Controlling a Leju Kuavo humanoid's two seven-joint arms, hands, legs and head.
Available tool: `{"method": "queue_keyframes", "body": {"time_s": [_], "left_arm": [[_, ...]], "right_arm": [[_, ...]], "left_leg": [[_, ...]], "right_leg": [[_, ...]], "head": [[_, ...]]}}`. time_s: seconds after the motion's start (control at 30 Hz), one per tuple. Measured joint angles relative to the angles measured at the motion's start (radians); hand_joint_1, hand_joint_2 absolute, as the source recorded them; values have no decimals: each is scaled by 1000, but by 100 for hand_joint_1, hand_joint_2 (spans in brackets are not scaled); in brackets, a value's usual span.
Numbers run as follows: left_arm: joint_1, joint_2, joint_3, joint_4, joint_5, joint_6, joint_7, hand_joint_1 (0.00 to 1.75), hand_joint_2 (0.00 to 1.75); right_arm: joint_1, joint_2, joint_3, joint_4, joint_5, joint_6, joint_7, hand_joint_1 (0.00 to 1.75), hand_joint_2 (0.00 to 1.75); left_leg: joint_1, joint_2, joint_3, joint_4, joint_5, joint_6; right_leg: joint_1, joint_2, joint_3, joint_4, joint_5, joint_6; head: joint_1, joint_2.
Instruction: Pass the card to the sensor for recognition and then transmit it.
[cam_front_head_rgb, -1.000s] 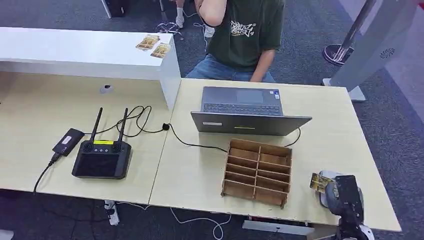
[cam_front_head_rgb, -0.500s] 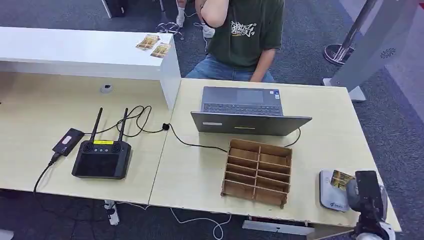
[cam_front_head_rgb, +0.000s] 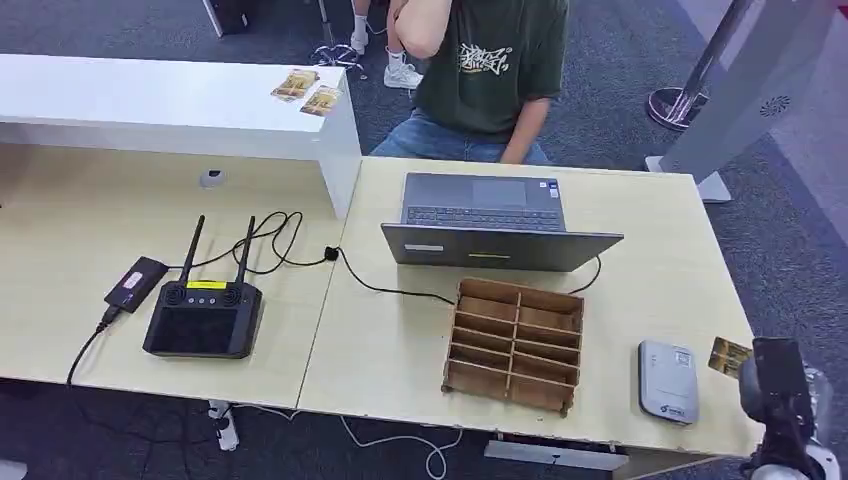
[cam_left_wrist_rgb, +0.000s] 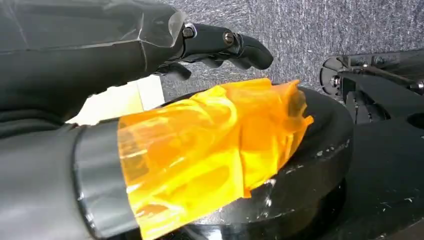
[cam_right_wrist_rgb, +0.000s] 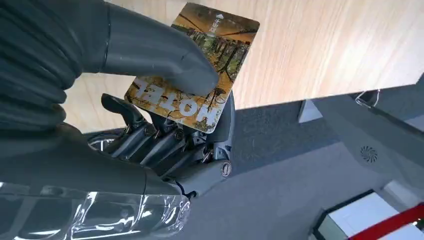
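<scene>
Right hand pinches card betw. thumb & fingers, over bench edge, just right of grey sensor. Card print partly legible: "OTEL". Left hand holds nothing, fingers loosely apart.

Right hand raised at the near right corner of the scene, dark and blocky from above, wrist wrapped in clear film; thick grey thumb pressed flat on the face of a glossy card printed with a gold-and-green picture, darker fingers curled beneath it. Left hand hanging low, holding nothing, dark fingers stretched forward and only slightly bent, thumb wrapped in crinkled orange film.
</scene>
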Motion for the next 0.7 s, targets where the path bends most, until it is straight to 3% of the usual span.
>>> {"method": "queue_keyframes", "body": {"time_s": [0.3,0.7], "left_arm": [[0,0,0,0,0,-1,0,0,0],[0,1,0,0,0,-3,0,0,0]], "right_arm": [[-1,-2,-10,-32,17,31,13,175,175],[-15,4,38,-8,17,67,30,175,175]], "left_leg": [[0,0,0,0,0,0],[0,0,0,0,0,0]], "right_leg": [[0,0,0,0,0,0],[0,-1,0,0,0,0]], "head": [[0,0],[0,0]]}}
